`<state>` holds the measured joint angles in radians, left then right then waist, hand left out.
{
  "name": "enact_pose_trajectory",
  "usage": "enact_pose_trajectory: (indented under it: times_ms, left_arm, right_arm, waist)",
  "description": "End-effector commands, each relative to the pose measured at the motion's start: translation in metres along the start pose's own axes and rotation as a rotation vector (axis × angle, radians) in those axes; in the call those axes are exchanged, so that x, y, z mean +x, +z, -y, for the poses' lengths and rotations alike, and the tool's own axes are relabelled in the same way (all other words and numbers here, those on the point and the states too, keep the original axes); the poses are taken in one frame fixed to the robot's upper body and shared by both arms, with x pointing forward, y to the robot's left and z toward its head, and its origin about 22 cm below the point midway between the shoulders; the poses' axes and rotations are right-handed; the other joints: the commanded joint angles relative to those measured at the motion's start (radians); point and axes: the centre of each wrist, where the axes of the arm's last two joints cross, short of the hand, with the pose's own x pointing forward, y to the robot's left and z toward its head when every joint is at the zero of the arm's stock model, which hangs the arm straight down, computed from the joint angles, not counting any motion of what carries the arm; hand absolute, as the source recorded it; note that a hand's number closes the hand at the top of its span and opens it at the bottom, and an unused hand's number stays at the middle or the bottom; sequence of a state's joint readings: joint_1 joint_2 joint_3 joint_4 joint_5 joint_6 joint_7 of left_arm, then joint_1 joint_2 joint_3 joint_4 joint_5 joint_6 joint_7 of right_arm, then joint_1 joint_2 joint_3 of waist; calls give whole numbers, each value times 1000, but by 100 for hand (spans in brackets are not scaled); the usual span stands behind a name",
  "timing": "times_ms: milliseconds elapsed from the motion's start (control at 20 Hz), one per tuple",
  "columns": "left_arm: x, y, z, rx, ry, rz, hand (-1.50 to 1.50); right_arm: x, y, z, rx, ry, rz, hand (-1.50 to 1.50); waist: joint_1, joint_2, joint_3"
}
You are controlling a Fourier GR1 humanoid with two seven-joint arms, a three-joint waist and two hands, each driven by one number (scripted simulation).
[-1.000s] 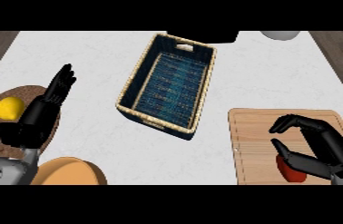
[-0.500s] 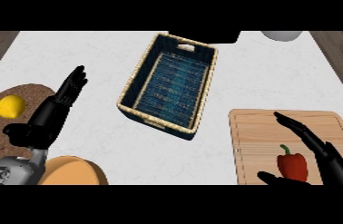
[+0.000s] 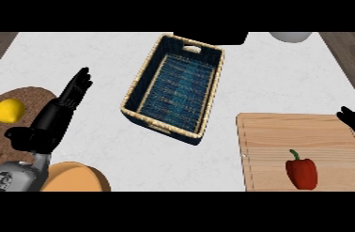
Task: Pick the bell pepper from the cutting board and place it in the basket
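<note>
A red bell pepper point(image 3: 302, 171) with a green stem lies on the wooden cutting board point(image 3: 277, 137) at the lower right, uncovered. The dark blue woven basket point(image 3: 139, 98) with a tan rim sits mid-counter, nothing inside it. Only the fingertips of my right hand point(image 3: 347, 116) show at the right edge, above the pepper and apart from it. My left hand point(image 3: 54, 118) rests open at the left, fingers straight and pointing up.
A yellow lemon point(image 3: 10, 110) sits on a brown round mat point(image 3: 27, 97) at the far left. An orange bowl point(image 3: 76, 178) is at the bottom left. A grey bowl point(image 3: 291, 36) stands at the top right.
My right hand has moved away from the pepper and pulled off to the right edge. The pepper now lies bare on the board. The left hand shifted slightly right.
</note>
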<state>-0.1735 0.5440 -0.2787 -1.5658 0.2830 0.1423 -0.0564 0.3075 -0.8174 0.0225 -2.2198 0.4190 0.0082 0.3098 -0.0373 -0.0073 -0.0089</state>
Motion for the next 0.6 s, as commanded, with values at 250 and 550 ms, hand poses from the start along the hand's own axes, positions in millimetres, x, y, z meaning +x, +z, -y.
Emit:
enact_pose_trajectory:
  times_ms: [250,550]
  left_arm:
    - [-1,7,2,-15,-2,-7,0]
    - [7,-4,2,6,-9,18,0]
  right_arm:
    - [36,18,60,346,113,-135,-150]
    - [45,38,90,351,81,-160,-150]
  waist:
    - [23,3,6]
    - [14,2,8]
